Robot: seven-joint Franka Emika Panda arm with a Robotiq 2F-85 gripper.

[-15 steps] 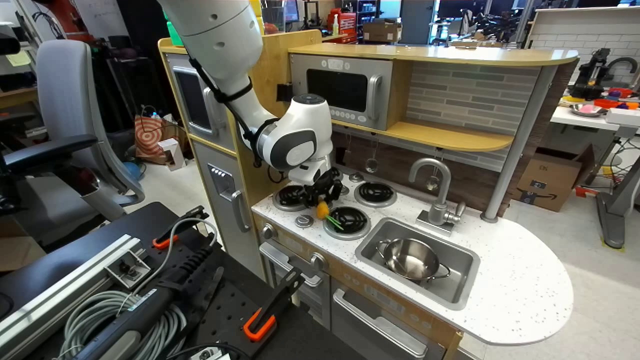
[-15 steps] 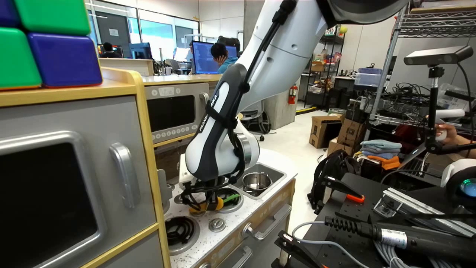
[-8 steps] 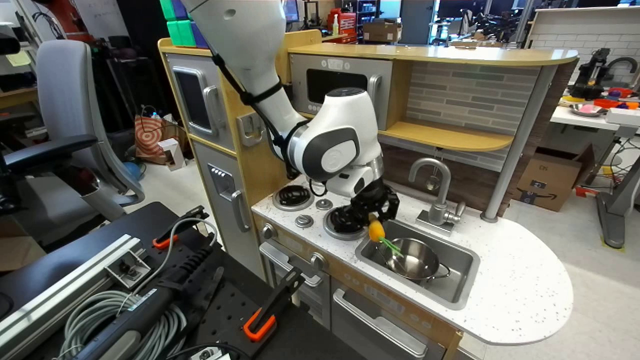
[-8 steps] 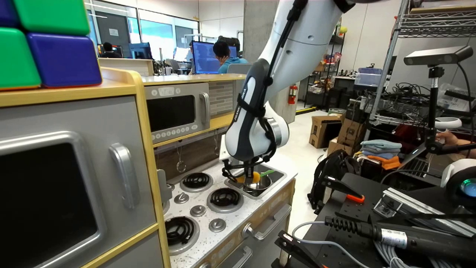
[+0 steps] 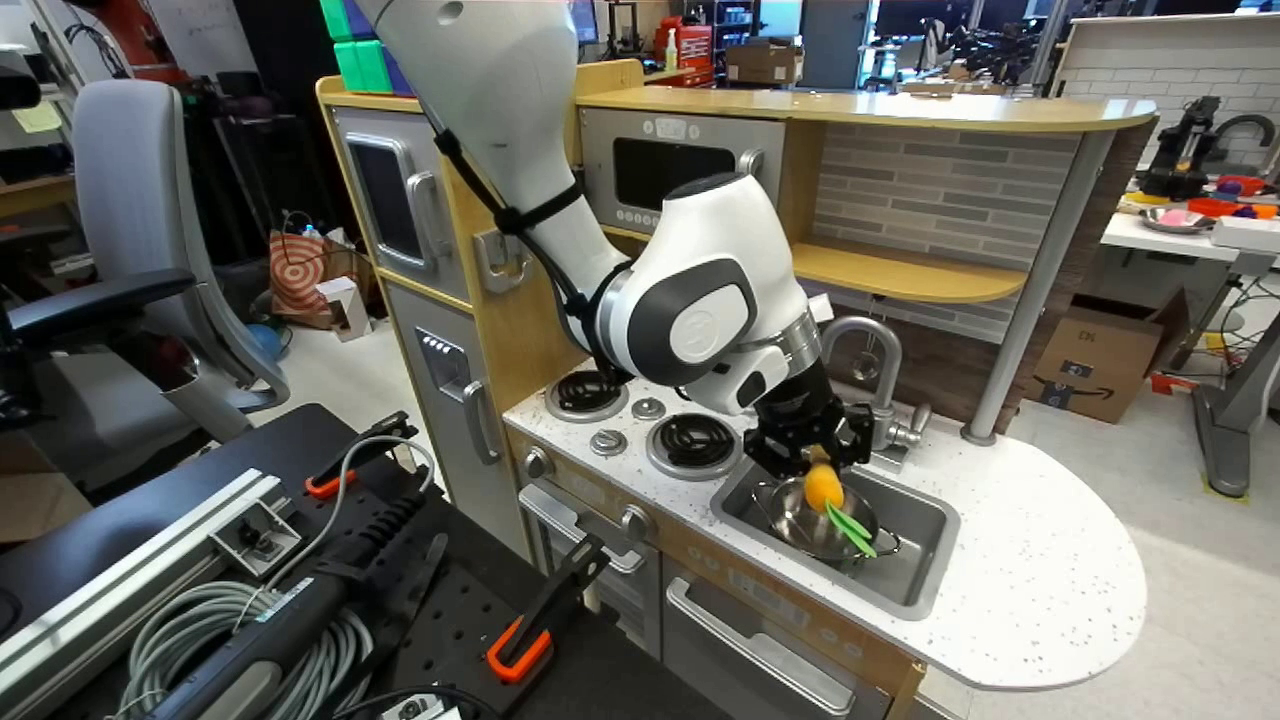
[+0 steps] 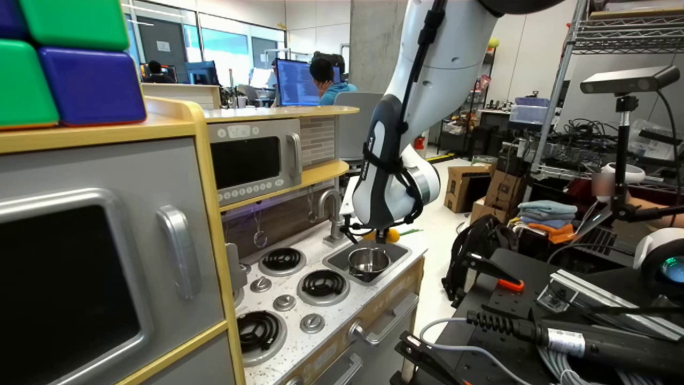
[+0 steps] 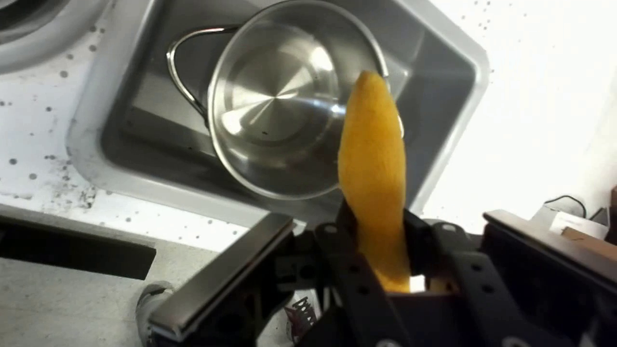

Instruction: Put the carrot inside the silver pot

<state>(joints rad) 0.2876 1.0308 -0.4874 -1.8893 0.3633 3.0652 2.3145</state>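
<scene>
The gripper (image 7: 380, 220) is clamped across the orange body of the carrot (image 7: 371, 149), whose narrow tip points to 12 o'clock in the wrist view; its green leaves (image 5: 850, 528) jut out toward 5 o'clock in an exterior view. The carrot hangs in the air over the sink (image 7: 436, 106), above the pot (image 7: 279, 115) and apart from it. In the wrist view the pot sits at 11 o'clock from the gripper, and the carrot hides its rim between about 3 and 5 o'clock; how squarely it is over the opening I cannot tell. Being a toy, it is probably light and fairly stiff, though its smooth skin could twist under a loose pinch. Mid-body looks the right place to hold it; the thin leaves would likely bend, and might snag the rim on lowering.
</scene>
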